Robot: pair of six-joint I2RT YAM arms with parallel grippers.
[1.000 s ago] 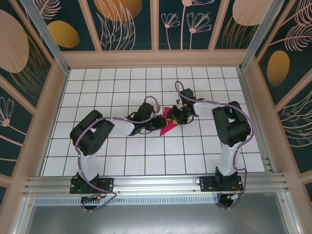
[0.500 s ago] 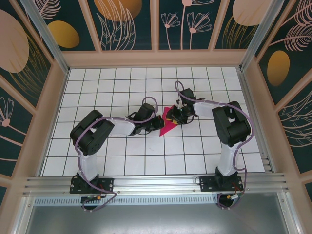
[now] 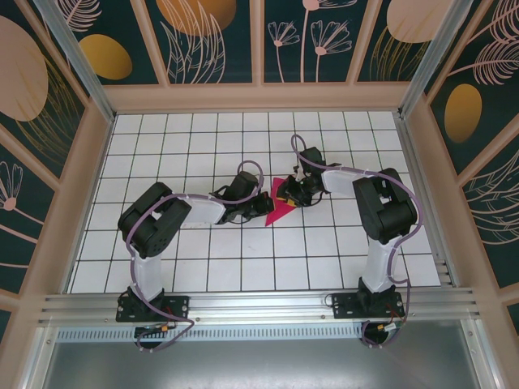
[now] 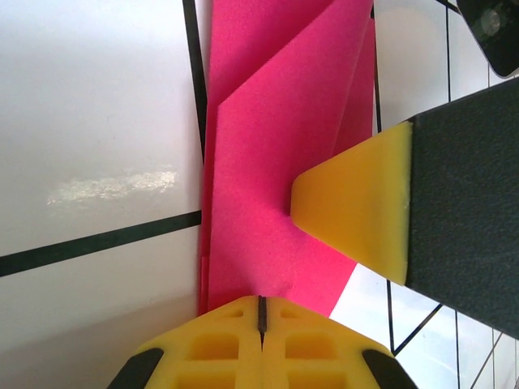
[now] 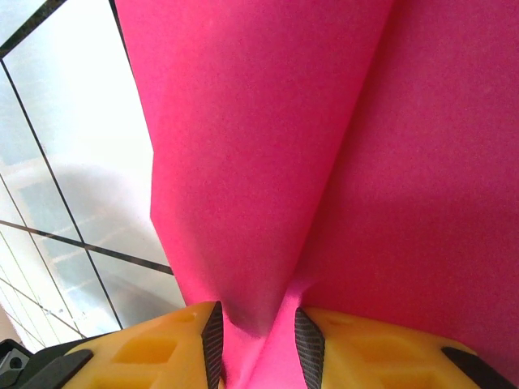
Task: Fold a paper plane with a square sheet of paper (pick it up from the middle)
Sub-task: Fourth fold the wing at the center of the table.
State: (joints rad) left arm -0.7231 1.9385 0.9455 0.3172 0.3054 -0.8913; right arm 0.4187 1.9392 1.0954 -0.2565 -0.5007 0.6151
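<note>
at centre of top view, pink paper [image 3: 278, 208] judged light, limp, easily creased; best held by ridge. right gripper [image 5: 255, 340] part open around ridge; left gripper [image 4: 261, 312] fingers pressed together.

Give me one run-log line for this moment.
stage: mid-fold | left hand: shut, tips at edge of creased magenta-pink paper sheet | right hand: part open around its raised fold

Top external: high, behind arm bases [image 3: 152, 306], looks down on whole grid table [image 3: 203, 271]. Left wrist: close, obliquely down on pink sheet [image 4: 268, 162]. Right wrist: along sheet (nearest of three). All share sheet at table centre.
</note>
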